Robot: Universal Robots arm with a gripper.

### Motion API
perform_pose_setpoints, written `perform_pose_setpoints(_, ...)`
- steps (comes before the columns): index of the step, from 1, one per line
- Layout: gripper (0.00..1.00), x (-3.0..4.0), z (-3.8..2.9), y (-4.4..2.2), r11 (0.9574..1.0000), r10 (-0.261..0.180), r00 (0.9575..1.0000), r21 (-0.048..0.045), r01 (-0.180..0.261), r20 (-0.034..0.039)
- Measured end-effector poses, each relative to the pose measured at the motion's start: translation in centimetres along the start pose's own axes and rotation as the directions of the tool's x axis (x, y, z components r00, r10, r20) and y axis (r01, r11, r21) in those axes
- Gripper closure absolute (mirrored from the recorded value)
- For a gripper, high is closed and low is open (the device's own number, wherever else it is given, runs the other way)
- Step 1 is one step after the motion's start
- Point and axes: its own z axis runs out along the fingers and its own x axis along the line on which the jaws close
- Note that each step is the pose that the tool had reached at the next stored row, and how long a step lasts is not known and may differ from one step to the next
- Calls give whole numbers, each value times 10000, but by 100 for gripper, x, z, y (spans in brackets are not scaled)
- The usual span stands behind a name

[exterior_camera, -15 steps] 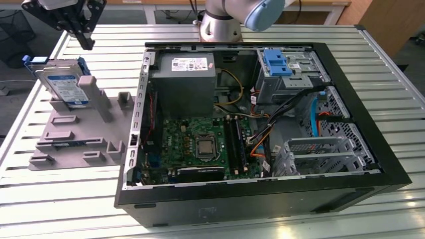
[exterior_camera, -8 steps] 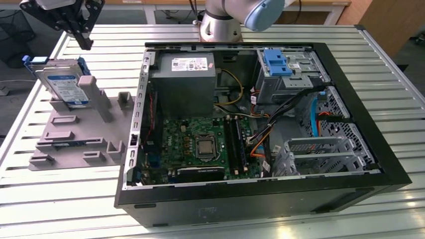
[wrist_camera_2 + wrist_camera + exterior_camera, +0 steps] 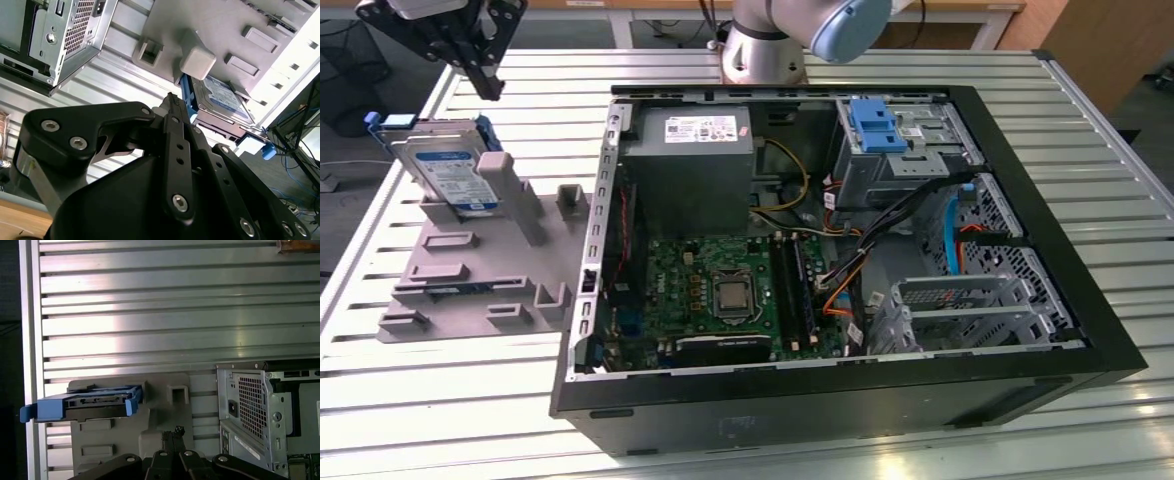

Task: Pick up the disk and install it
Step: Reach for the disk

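While the disk (image 3: 447, 172) stands on edge in the grey fixture (image 3: 470, 292), the gripper (image 3: 487, 88) hangs above that fixture, clear of the disk, fingers pinched together, empty.

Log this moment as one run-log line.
gripper: jaws shut, empty, apart from disk | disk: on edge in grey fixture, not picked | computer case: open, disk not installed
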Motion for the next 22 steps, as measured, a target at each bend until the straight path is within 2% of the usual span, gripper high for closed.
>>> perform_pose_setpoints(2, 89, 3, 0, 0, 10000, 0, 10000, 0, 0, 1)
perform_pose_setpoints(3, 89, 37, 1, 2, 10000, 0, 10000, -1, 0, 1)
perform_pose_setpoints(4, 89, 39, 0, 2, 10000, 0, 10000, 0, 0, 0)
perform_pose_setpoints(6, 89, 145, 1, 7, 10000, 0, 10000, 0, 0, 0)
perform_pose_setpoints(16, 89, 161, 1, 7, 10000, 0, 10000, 0, 0, 1)
perform_pose_setpoints(22, 89, 221, -1, 7, 10000, 0, 10000, 0, 0, 0)
